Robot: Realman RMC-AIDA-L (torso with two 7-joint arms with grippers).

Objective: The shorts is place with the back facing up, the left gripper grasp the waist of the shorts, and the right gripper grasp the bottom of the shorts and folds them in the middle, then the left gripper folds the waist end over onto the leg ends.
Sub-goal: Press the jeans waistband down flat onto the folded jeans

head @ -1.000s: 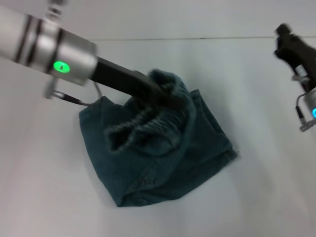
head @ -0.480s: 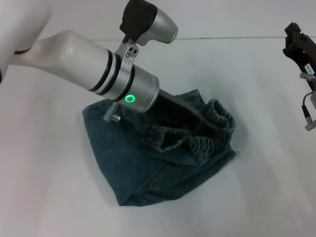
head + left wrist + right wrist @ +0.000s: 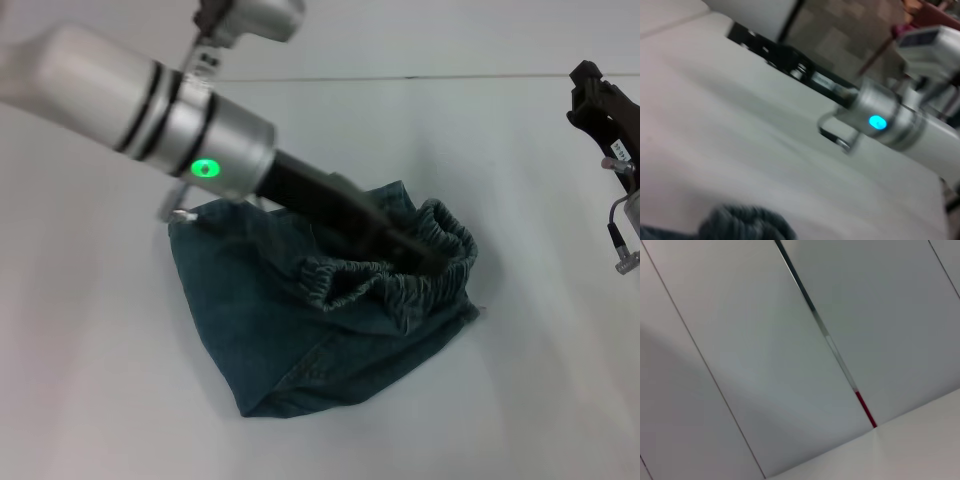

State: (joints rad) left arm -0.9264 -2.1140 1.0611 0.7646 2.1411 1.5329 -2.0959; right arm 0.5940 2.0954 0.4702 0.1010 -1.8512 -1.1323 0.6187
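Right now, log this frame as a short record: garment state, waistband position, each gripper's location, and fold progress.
garment: shorts, denim, folded into a bundle on the white table
waistband: waist of the shorts, gathered band lying over the bundle's right side
left gripper: left gripper low at the waistband, finger state unclear
right gripper: right gripper raised at the right edge, away from the shorts
fold progress: waist end brought across, not flattened

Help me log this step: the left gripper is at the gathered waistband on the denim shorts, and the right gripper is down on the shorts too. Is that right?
Not quite. In the head view the left gripper is at the gathered waistband of the shorts, but the right gripper is raised at the far right edge, well away from the shorts, touching nothing.
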